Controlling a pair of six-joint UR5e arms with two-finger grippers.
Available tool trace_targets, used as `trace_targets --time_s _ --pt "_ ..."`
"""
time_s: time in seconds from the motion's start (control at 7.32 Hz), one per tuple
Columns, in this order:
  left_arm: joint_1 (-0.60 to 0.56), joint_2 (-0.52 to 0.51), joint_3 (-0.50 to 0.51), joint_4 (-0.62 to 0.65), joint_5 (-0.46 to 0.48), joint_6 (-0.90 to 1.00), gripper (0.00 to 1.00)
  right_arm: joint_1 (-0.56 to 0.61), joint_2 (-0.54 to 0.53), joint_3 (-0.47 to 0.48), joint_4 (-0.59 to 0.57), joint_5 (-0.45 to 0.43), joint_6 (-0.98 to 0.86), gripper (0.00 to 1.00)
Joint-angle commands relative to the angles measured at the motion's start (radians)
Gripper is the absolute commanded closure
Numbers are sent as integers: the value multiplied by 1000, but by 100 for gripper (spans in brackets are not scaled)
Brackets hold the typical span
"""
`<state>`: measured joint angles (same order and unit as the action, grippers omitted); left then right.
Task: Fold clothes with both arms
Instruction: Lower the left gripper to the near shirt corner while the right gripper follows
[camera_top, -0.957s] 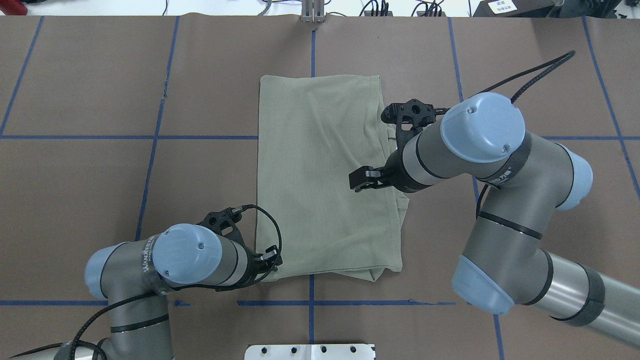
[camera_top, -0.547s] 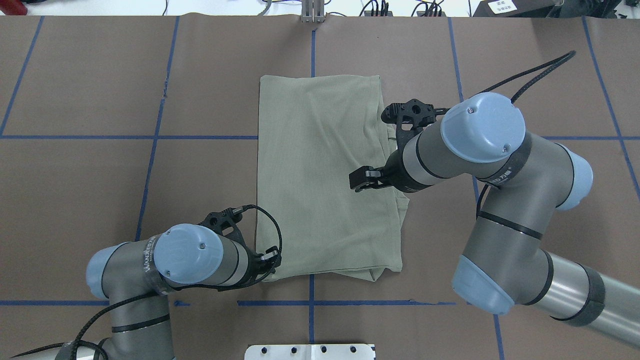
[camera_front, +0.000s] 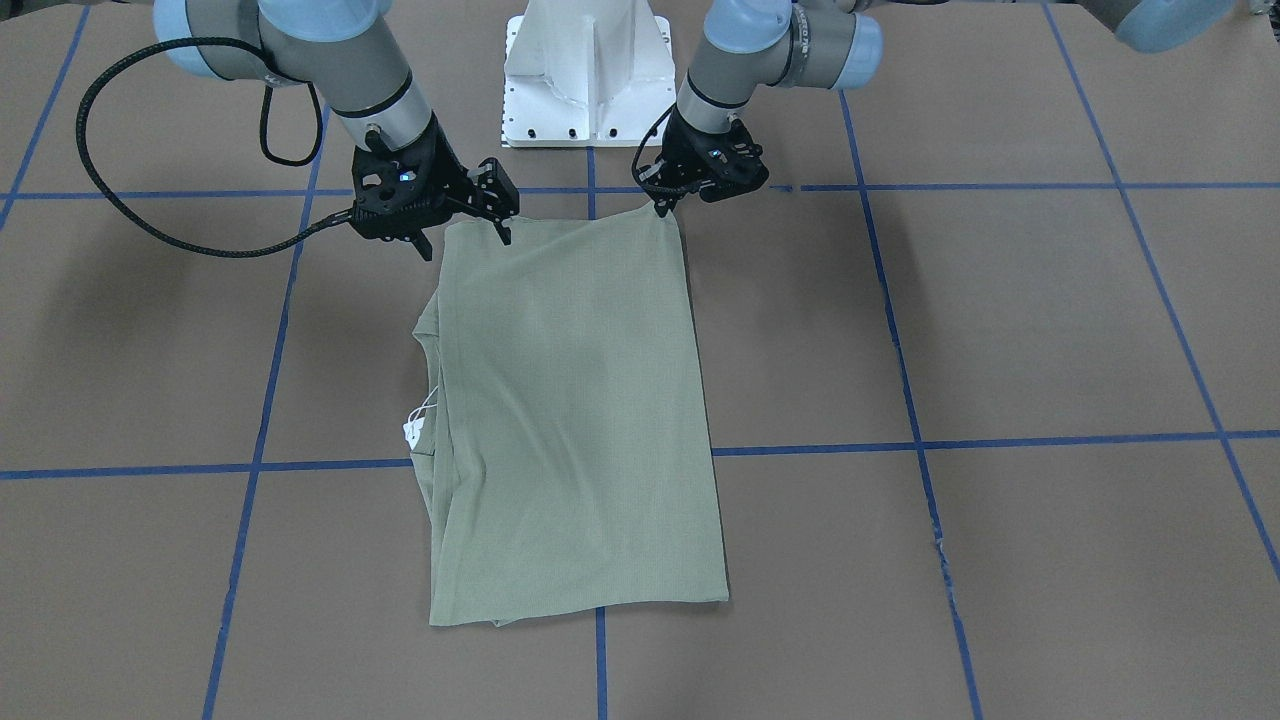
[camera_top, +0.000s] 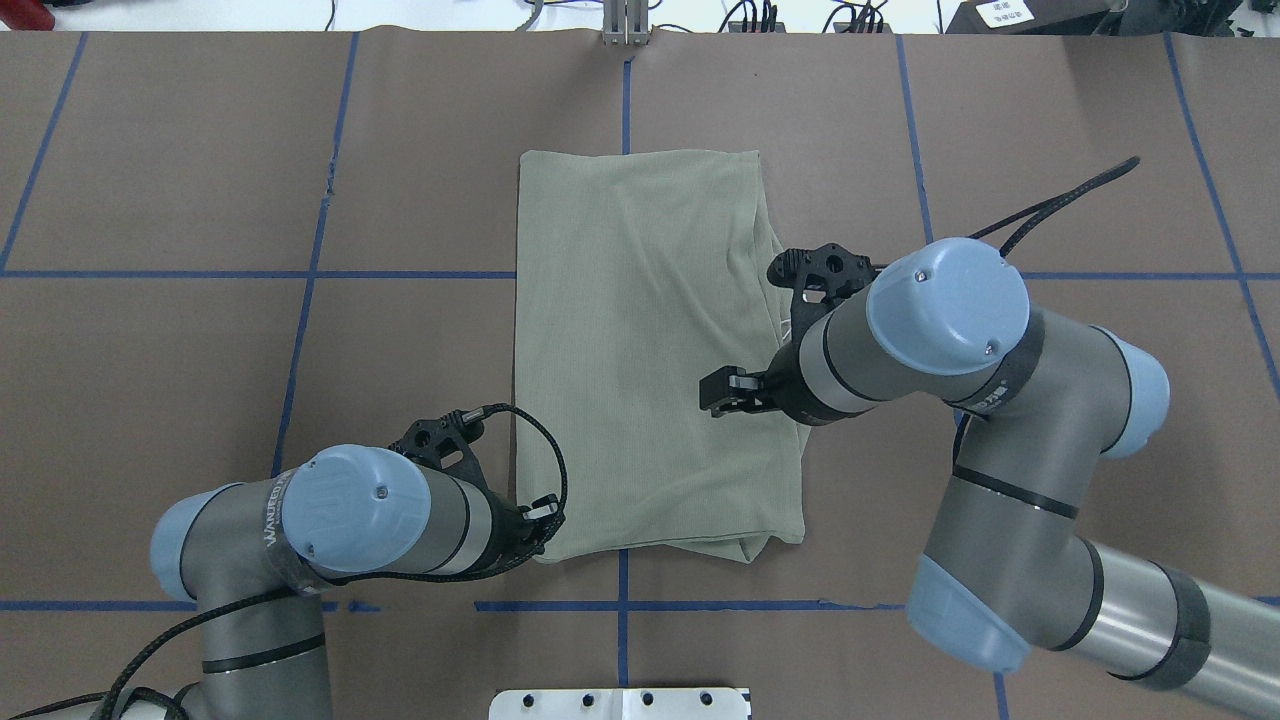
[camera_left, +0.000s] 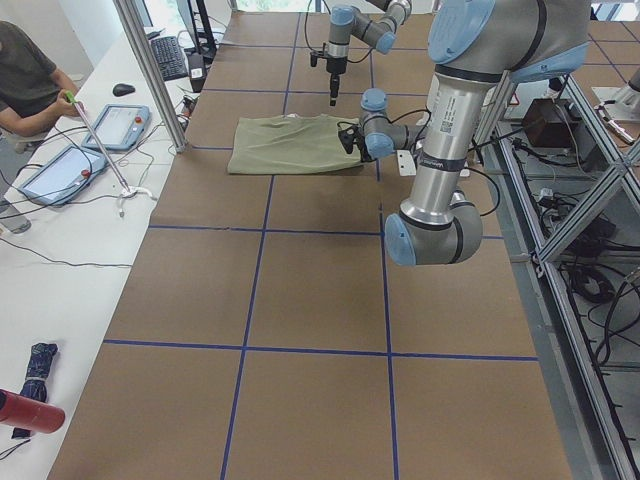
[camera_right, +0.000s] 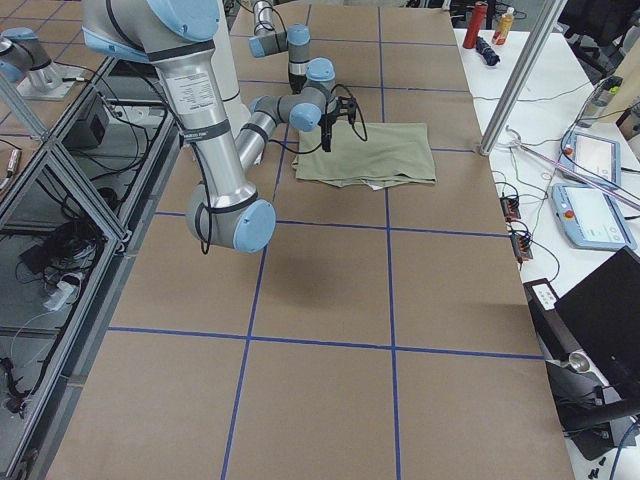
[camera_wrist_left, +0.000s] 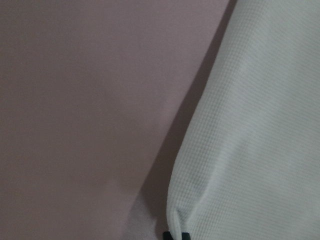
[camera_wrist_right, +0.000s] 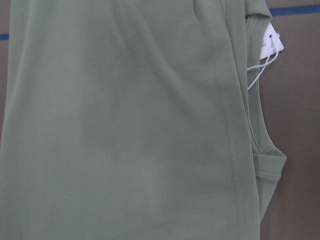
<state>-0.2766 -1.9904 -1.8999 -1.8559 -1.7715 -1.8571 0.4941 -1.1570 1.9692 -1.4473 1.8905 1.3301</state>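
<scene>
Shirt (camera_front: 580, 420) lies flat on the table, folded into a long strip that runs straight out from the white base pedestal (camera_front: 590, 70). The left gripper (camera_front: 664, 207) is clamped on one pedestal-side corner, and the right gripper (camera_front: 462, 238) hangs with fingers apart above the cloth near the other. To fold well, the right should drop onto its corner and pinch every layer, then both should lift level and carry that end away from the pedestal together.

One pale sage-green knit shirt (camera_top: 640, 350) lies folded into a long flat rectangle at mid-tabletop (camera_top: 200, 400), its white string tag (camera_front: 413, 430) poking out on the right side. The grey-and-silver left arm (camera_top: 350, 510) has its jaws pinching the near-left corner. The grey-and-silver right arm (camera_top: 900, 330) has its jaws spread over the right side.
</scene>
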Motion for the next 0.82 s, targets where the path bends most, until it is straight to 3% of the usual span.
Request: trace_targets --time_s 0.0,0.41,0.68 --pt "0 -7 -21 21 -5 7 100 -130 -20 13 -2 -88 250 0" --pt "0 -7 -22 21 -3 9 100 -221 -64 10 -2 -184 538 0" --pt "2 -8 -21 21 -5 9 100 -270 -81 -12 -2 -257 621 0"
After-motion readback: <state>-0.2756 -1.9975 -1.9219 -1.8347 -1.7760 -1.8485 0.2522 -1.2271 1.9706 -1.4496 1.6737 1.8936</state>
